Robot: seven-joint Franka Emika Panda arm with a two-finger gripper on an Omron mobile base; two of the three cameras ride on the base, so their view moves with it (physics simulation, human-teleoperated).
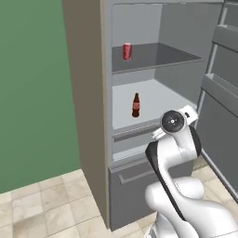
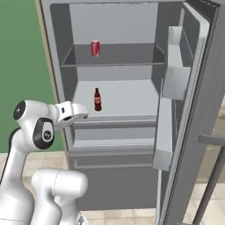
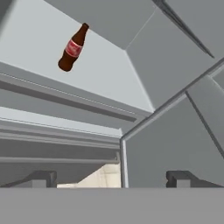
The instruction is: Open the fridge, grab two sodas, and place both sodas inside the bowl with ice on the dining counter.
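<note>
Green wall [image 1: 32,83] stood at left, plain and evenly lit. Beige tiled floor [image 1: 51,204] ran below it, with pale grout lines. A tan side panel [image 1: 86,93] bordered the wall.

A grey fridge [image 2: 132,26] stands open, a red can [image 2: 95,48] upright on its upper shelf and a dark cola bottle [image 2: 97,99] upright on the shelf below.
</note>
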